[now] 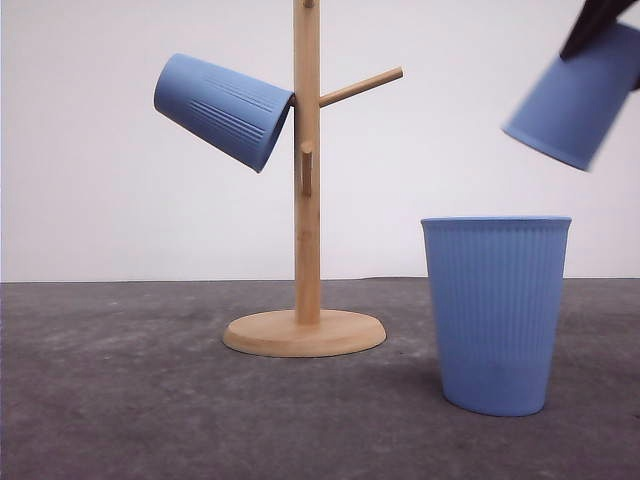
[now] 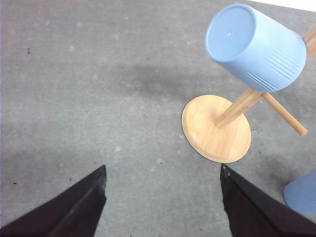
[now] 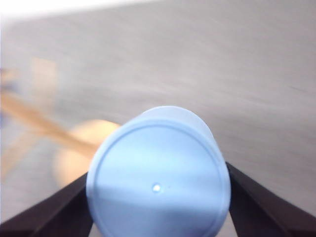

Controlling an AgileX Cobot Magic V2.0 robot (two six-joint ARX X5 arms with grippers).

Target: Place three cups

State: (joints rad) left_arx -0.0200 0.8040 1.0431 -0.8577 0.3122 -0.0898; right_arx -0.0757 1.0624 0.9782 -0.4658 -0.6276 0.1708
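Note:
One light-blue ribbed cup (image 1: 222, 108) hangs tilted on the left peg of the wooden stand (image 1: 306, 200); the left wrist view shows this cup (image 2: 256, 47) from its base. A second cup (image 1: 497, 310) stands upright on the table, right of the stand. My right gripper (image 1: 598, 22) holds the third cup (image 1: 580, 95) tilted in the air at the upper right. In the right wrist view the gripper (image 3: 158, 185) is shut on that cup (image 3: 158, 168), a finger on each side. My left gripper (image 2: 163, 197) is open over bare table with nothing between its fingers.
The stand's round base (image 1: 304, 333) rests mid-table, and a free peg (image 1: 362, 86) points up to the right. The dark grey tabletop (image 1: 120, 380) stretches out to the left. The upright cup's edge (image 2: 302, 195) lies close to my left gripper's right finger.

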